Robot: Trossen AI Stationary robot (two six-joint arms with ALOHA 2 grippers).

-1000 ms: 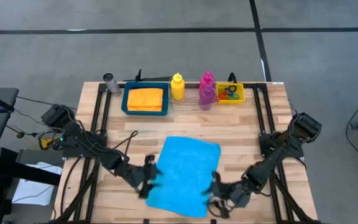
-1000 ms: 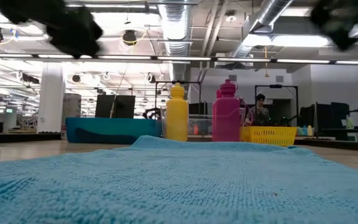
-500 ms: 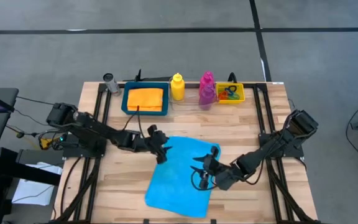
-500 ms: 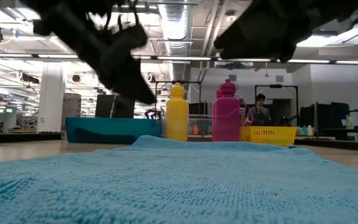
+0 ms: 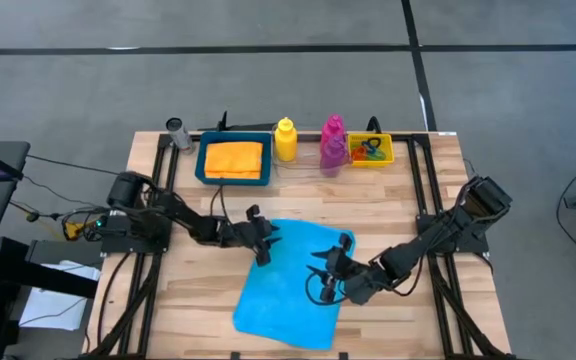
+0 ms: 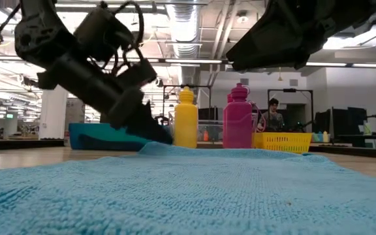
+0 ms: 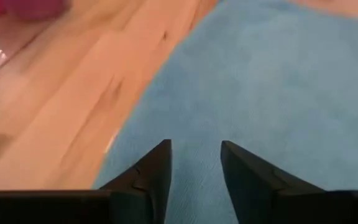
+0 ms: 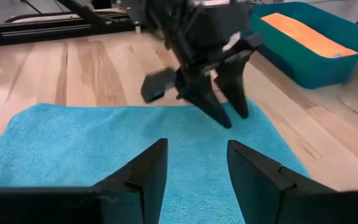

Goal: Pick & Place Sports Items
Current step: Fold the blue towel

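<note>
The cyan cloth (image 5: pixel 293 290) lies spread flat on the table's near middle. My left gripper (image 5: pixel 265 248) is open and points down at the cloth's far left corner (image 8: pixel 253 121), its fingers (image 7: pixel 160 162) over the cloth beside its edge. My right gripper (image 5: pixel 320 278) is open and hovers above the cloth's middle (image 8: pixel 92 149). The orange cloth (image 5: pixel 233 158) lies in the blue tray (image 5: pixel 204 170). The yellow bottle (image 5: pixel 285 140), the magenta bottle (image 5: pixel 333 130) and the purple bottle (image 5: pixel 332 156) stand at the far edge. Coloured rings (image 5: pixel 370 150) lie in the yellow bin (image 5: pixel 388 158). My left gripper's open fingertips (image 8: pixel 225 118) come down from above, slanting, to the cyan cloth's far left corner. I cannot tell whether they touch it. The cloth lies flat under them.
A small grey cylinder (image 5: pixel 176 130) stands at the far left corner. Bare wood shows between the cloth and the row of tray, bottles and bin, and on both sides of the cloth. A person (image 6: pixel 274 114) shows in the room behind.
Both grippers have gone from the cloth's near edge toward the far edge: the left to the cloth's far left corner, where it has then come down, the right to above the cloth's middle. The cloth has stayed flat in place.
</note>
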